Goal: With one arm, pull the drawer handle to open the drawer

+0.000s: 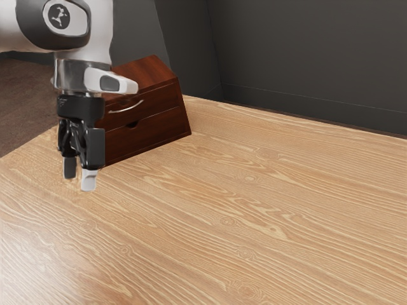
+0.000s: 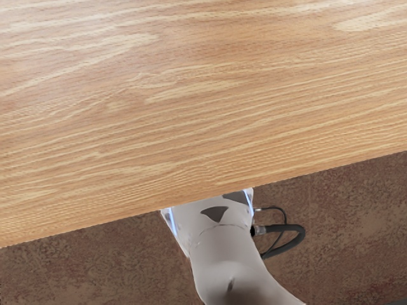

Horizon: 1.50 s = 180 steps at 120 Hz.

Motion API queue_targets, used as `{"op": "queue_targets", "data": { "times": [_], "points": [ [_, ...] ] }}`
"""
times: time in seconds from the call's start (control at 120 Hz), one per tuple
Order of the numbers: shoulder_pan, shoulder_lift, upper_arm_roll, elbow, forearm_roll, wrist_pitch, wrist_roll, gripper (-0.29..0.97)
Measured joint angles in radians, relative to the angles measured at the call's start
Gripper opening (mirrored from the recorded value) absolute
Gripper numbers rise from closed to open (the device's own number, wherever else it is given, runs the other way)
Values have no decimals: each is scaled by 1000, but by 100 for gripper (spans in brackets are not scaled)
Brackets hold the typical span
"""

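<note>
A small dark-brown wooden drawer box (image 1: 145,108) stands on the light wooden table (image 1: 254,210) at the exterior view's upper left. Its upper drawer front carries a curved silver handle (image 1: 125,107); below it sits a second front with a small notch. The upper drawer looks shut. My gripper (image 1: 79,174) hangs in front of the box, pointing down, its fingertips a little above the table and below the level of the handle. Its fingers (image 1: 89,180) stand a small way apart with nothing between them.
The table stretches wide toward the exterior view's right and front. A dark wall runs behind it. In the wrist view the table's edge (image 2: 210,190) crosses the picture, with brown carpet (image 2: 356,222) and the arm's white base (image 2: 222,248) below.
</note>
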State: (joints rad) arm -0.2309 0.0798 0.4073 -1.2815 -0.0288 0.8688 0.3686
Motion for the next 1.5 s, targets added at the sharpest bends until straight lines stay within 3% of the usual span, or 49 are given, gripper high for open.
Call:
{"op": "queue_targets", "data": {
  "times": [0.108,0.192,0.4,0.458,0.533,0.608,0.725,0.833,0.925,1.067,1.208,1.5],
  "points": [
    [119,12,-23,33,-10,186,92,68],
    [189,-11,-110,27,15,269,129,68],
    [56,-65,-116,39,110,354,147,68],
    [81,76,-113,228,126,389,189,68],
    [234,320,-122,487,105,447,261,68],
    [409,464,-204,570,29,517,330,68],
    [469,632,-239,717,3,612,429,68],
    [513,702,-238,750,-3,699,506,68],
    [525,723,-237,756,31,755,561,64],
    [526,730,-195,755,77,813,646,42],
    [538,749,-181,756,98,845,712,32],
    [586,791,-182,797,-48,934,782,29]
  ]
}}
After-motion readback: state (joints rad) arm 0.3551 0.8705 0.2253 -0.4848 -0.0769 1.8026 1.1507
